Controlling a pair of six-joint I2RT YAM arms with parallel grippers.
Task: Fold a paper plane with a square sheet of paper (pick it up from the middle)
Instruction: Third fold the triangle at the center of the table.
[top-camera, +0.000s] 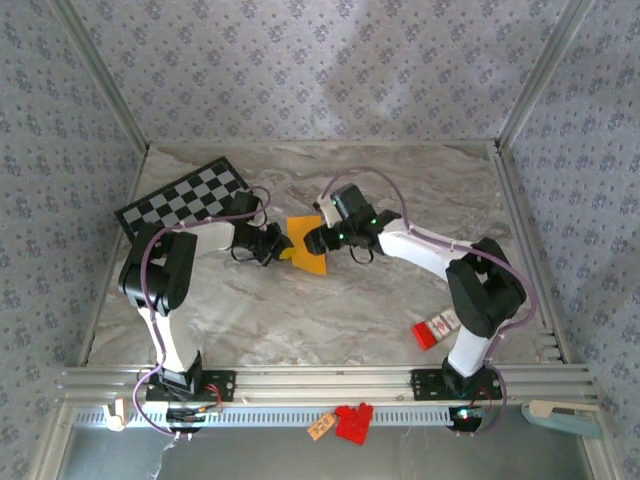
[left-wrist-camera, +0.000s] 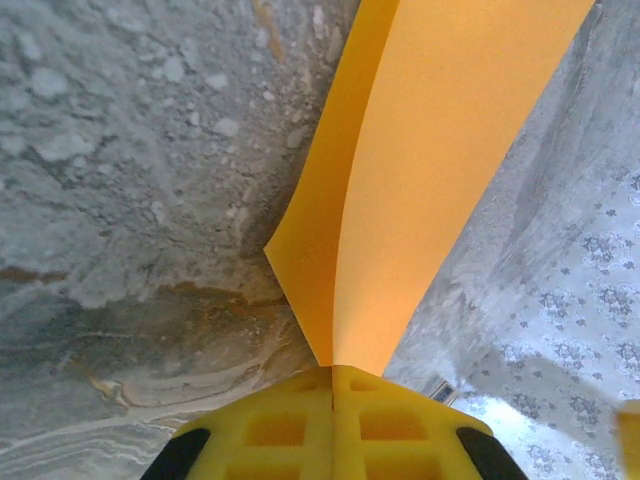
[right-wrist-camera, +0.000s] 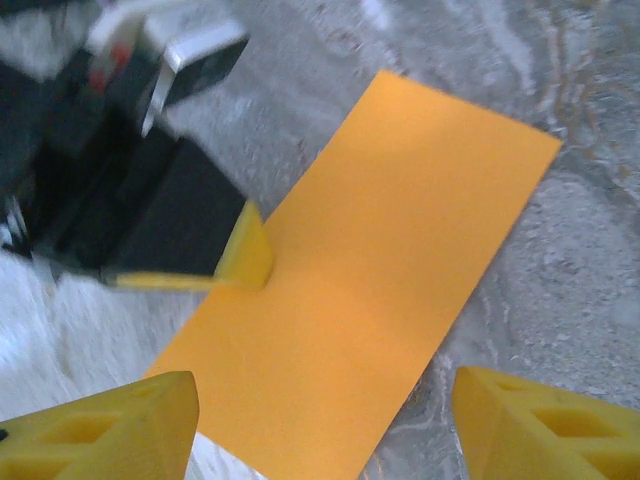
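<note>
The left gripper (left-wrist-camera: 333, 372) has its yellow fingers (left-wrist-camera: 290, 430) pressed together on one edge of the square sheet of paper (left-wrist-camera: 430, 150). They pinch it so that it juts out ahead over the marbled table (left-wrist-camera: 120, 200), most likely to steady it for the other arm. The right gripper (right-wrist-camera: 325, 390) hovers at the sheet's opposite side, its fingers (right-wrist-camera: 110, 430) spread wide and holding nothing (the sheet looks folded into a rectangle, though blur leaves that unsure). Well left of the sheet lies the checkered board (top-camera: 185, 200). Well to the sheet's right, nearer the bases, sits a small red block (top-camera: 437, 330). Neither crowds the sheet.
</note>
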